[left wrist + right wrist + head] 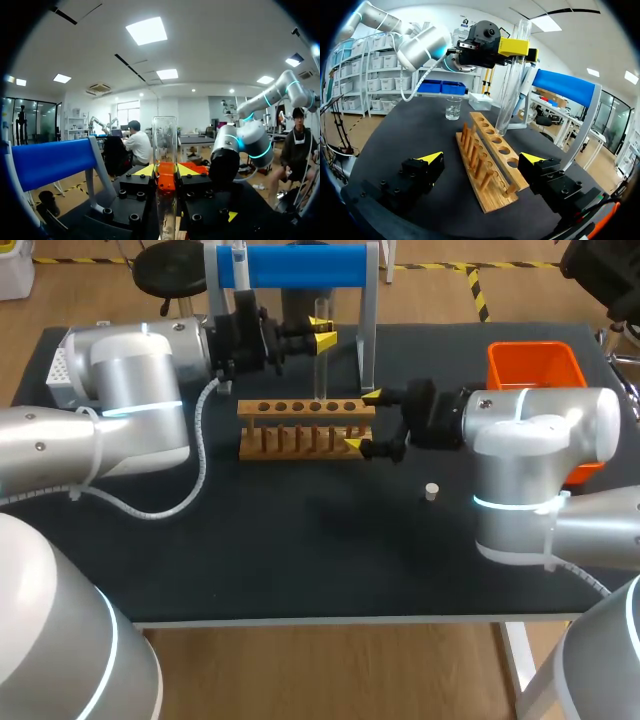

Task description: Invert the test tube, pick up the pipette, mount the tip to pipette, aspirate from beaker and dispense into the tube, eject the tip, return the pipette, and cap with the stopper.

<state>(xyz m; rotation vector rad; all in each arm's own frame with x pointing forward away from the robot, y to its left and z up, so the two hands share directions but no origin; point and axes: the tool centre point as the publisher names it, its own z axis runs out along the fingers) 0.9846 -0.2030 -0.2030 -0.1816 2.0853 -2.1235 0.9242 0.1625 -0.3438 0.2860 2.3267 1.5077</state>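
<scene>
1. Tube [320, 365] stood upright, its lower end at the wooden rack [300, 430], clamped in the left claw [322, 337].
2. Right claw [362, 421] gaped apart, straddling the rack's end.
3. Stopper [432, 491] lay on the desk [300, 540] near it.

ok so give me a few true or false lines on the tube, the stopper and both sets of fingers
1. The left fingers hold the test tube upright. True.
2. The stopper sits in the tube's mouth. False: it lies on the table, near the right arm.
3. The right fingers grip a pipette. False: they are open on either side of the rack at its end, holding nothing.
4. A beaker stands on the table beyond the rack. True.
</scene>
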